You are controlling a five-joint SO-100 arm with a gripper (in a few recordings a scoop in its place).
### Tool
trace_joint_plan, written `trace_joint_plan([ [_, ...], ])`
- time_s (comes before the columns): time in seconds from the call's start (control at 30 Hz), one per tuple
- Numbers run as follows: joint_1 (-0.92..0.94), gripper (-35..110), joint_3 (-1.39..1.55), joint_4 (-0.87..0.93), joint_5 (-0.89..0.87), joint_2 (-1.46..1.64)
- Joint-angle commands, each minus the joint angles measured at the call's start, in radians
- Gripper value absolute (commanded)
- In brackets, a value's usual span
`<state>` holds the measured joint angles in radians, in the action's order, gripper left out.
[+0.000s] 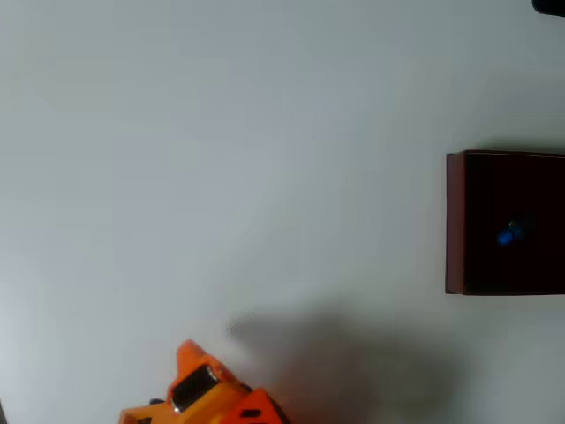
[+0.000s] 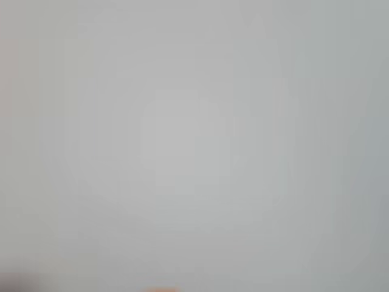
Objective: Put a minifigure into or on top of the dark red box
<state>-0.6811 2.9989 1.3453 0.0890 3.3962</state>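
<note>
Your hand (image 1: pixel 190 353) sat low in the overhead view, well apart from the dark red box (image 1: pixel 455 221), and you couldn't tell from that orange tip whether it was wide or narrow. Your minifigure (image 1: pixel 510 234) lay inside the box, a blue speck on its near-black floor. The box stood on the pale table (image 1: pixel 221 159). Your wrist view gave you blurred grey.

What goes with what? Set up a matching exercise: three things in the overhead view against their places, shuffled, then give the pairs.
Things:
1. figure
2. box
3. arm

Places:
A. bottom edge, left of centre
B. right edge of the table
C. inside the box, on its dark floor

Pairs: 1-C, 2-B, 3-A
</note>
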Motion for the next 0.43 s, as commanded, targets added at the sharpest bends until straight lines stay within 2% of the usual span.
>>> trace_joint_plan([
  [0.0, -0.009, 0, 0.018, 0.009, 0.023, 0.009],
  [0.4, -0.032, 0, 0.018, 0.009, 0.032, 0.009],
])
